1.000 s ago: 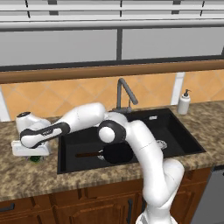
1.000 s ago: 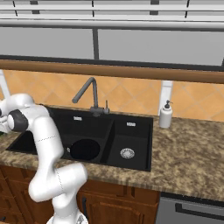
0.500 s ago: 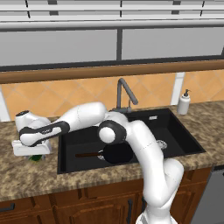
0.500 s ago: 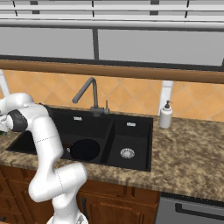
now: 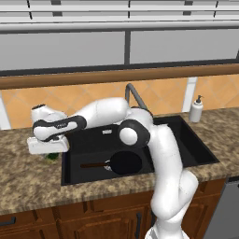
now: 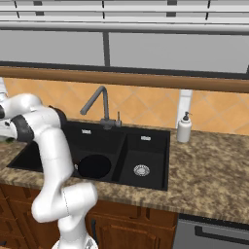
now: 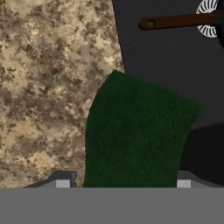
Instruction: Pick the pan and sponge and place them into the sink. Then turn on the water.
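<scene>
1. Left base view. The pan (image 5: 125, 163) lies in the large basin of the sink (image 5: 186, 156), its brown handle pointing to 9 o'clock. So the first half of the pick-and-place reads as done and the sponge is the step in hand. The arm reaches across to 9 o'clock of the sink, with the hand low over the counter (image 5: 28, 179) at the basin's outer rim. A sliver of the sponge (image 5: 51, 156) shows dark green under the hand. No stream falls from the faucet (image 5: 133, 95).

2. Right base view. The pan (image 6: 94, 166) shows as a black disc in the larger basin, the silver drain of the smaller basin at its 3 o'clock. The soap bottle (image 6: 184, 129) stands on the counter well apart from the work.

3. Hand view. The gripper (image 7: 123, 183) has its tips apart, one on each side of the sponge (image 7: 135, 135), which sits between them. They hold it. The sponge looks a flat, dark green pad, lifted, partly over speckled counter and partly over the black sink edge. The pan handle (image 7: 179, 21) lies at 1 o'clock.

4. Judgement: next the jaws carry the lifted sponge into the basin.
</scene>
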